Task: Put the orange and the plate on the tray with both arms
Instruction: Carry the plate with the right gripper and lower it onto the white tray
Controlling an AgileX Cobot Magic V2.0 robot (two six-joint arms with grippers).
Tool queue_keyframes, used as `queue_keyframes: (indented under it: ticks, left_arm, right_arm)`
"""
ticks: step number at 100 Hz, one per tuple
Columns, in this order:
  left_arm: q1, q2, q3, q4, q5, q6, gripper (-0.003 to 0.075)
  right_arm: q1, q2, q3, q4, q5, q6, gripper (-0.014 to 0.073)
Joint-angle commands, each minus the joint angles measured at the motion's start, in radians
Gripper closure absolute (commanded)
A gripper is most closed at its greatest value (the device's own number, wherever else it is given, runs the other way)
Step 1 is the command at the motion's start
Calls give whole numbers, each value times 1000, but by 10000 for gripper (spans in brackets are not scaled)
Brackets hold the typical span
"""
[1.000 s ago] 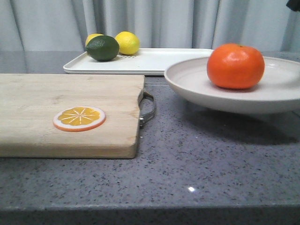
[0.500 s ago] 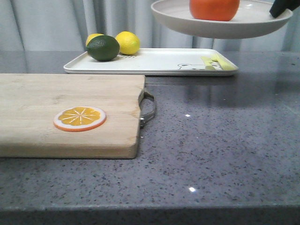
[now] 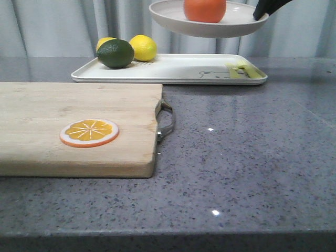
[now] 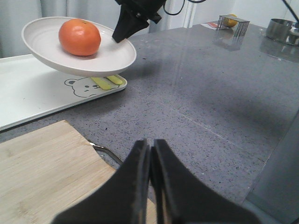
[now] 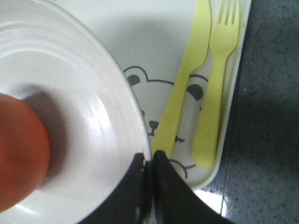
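The off-white plate [image 3: 173,21] hangs in the air above the right half of the white tray [image 3: 178,68], with the orange [image 3: 205,9] lying in it. My right gripper [image 3: 261,13] is shut on the plate's right rim and holds it up. In the right wrist view the fingers [image 5: 148,158] pinch the plate's rim [image 5: 107,112] over the tray's bear drawing [image 5: 163,100]; the orange [image 5: 18,154] shows at the edge. The left wrist view shows the plate [image 4: 51,56], the orange [image 4: 79,36] and the tray [image 4: 28,88]. My left gripper [image 4: 150,145] is shut and empty above the counter near the cutting board's handle.
Two lemons [image 3: 143,47] and a dark green avocado [image 3: 115,53] lie at the tray's left end. A wooden cutting board [image 3: 52,126] with an orange slice disc [image 3: 88,132] fills the front left. A metal rack [image 4: 233,25] and pot [image 4: 282,30] stand further along the counter.
The plate with the orange has risen off the counter and moved left and back, over the tray's right half. The left gripper's movement cannot be judged.
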Motion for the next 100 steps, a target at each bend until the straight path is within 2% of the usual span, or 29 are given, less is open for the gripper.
queue_keyframes:
  ticks: [1, 36, 71, 100]
  left_arm:
    - [3, -2, -28, -7, -72, 3, 741]
    - [3, -2, -28, -7, -72, 3, 741]
    - [3, -2, -28, -7, -72, 3, 741]
    - [3, -2, -28, -7, -72, 3, 741]
  right_arm:
    - [6, 11, -130, 38, 3, 22, 659]
    - [43, 183, -343, 38, -5, 55, 659]
    - [57, 218, -353, 39, -115, 55, 659]
    - [57, 244, -353, 39, -136, 55, 659]
